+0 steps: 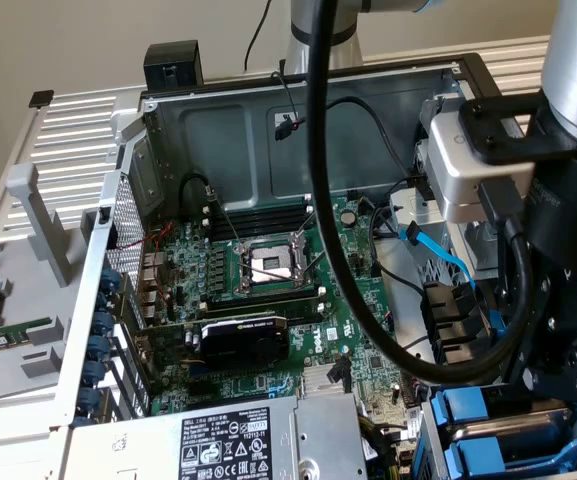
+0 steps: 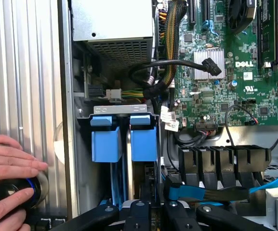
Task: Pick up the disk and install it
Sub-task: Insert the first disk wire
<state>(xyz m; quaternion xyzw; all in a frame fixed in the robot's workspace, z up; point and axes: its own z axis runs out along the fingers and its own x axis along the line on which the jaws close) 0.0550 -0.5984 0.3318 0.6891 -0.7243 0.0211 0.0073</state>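
With the disk (image 2: pixel 143 144) pinched edge-on in the narrowly closed jaws of the gripper (image 2: pixel 153 211), apparently part-way into the drive bay (image 2: pixel 124 109), it is best held square and pressed straight in.

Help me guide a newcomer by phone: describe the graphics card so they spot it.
Start at the open computer case, then its green motherboard. Between the square processor socket and the labelled power-supply box lies the graphics card, the only black block there.

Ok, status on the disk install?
Claw shut on the disk, down in the drive bay. Person's hand outside the chassis wall, clear of the claw.
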